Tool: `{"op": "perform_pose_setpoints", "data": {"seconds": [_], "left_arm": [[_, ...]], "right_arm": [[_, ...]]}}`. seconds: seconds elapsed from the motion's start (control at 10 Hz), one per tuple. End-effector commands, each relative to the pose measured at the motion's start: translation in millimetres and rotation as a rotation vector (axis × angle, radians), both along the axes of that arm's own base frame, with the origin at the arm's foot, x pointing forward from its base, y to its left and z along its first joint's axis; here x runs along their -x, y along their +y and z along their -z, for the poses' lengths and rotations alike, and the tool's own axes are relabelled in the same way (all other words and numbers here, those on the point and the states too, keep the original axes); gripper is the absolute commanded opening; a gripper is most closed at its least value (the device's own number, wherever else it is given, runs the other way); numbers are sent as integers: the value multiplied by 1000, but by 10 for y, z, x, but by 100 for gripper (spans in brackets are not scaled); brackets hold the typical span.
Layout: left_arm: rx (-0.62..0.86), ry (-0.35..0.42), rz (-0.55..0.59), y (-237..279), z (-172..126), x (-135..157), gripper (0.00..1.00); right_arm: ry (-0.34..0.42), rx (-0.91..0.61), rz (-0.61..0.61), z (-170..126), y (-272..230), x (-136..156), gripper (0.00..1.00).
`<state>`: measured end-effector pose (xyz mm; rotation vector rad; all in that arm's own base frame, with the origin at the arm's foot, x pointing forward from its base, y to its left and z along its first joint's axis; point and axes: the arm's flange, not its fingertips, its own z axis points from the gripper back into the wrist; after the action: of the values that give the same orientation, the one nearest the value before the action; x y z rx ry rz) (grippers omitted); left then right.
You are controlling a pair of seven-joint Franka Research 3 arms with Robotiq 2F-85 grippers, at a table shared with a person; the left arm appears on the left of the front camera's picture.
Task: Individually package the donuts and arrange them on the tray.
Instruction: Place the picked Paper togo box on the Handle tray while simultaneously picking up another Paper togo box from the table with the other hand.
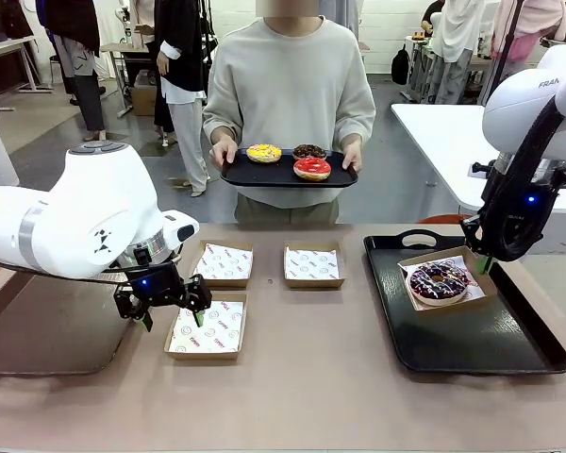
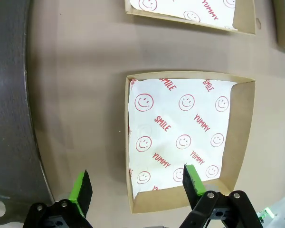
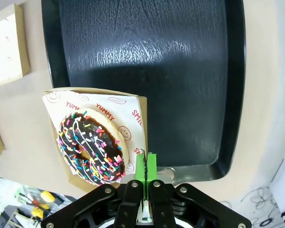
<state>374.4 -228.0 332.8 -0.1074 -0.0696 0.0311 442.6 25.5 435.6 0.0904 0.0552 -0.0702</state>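
Donuts number four. Three of them lie on a small black tray (image 1: 283, 176) that a person at the worktop's (image 1: 311, 387) far edge holds up in both hands, one hand (image 1: 224, 151) on each end: a yellow-iced donut (image 1: 263, 152) at its left, a chocolate donut (image 1: 308, 150) at its far right, and a red-iced donut (image 1: 312, 168) just in front of that one. The fourth, a dark sprinkled donut (image 1: 439, 281), lies in a filled box (image 1: 478, 294) over the far half of the large black tray (image 1: 472, 349), which lies along the worktop's right edge.

Cardboard boxes lined with printed paper also number four. Besides the filled one there are three empty boxes left of the large tray: two side by side near the worktop's middle, the left box (image 1: 222, 263) and the middle box (image 1: 313, 264), and a near box (image 1: 208, 327) in front of the left one.

The left arm comes in low from the worktop's left edge, wrist bent down. Its left end effector (image 1: 173, 316) points straight down at the near box's left wall, jaws wide and holding nothing. In the wrist view one finger (image 2: 80, 187) hangs over bare worktop outside the wall and the other over the paper lining.

The right arm reaches down steeply from the right. Its right end effector (image 3: 146, 166) has its green pads pressed together on the filled box's wall at a corner, pinching it. Whether the box rests on the tray or hangs just above it I cannot tell
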Motion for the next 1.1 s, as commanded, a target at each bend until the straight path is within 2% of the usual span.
{"op": "perform_pose_setpoints", "data": {"seconds": [0.0, 0.4, 1.0], "left_arm": [[-21, 0, 0, -4, 9, 6, 100], [-4, 4, 2, 5, 8, 5, 100], [-105, -1, -55, -109, -39, 5, 100]], "right_arm": [[-4, 0, 5, -18, 3, 16, 1], [0, 0, 0, 0, 0, 0, 1], [38, 61, 38, 277, -217, 232, 1]]}}
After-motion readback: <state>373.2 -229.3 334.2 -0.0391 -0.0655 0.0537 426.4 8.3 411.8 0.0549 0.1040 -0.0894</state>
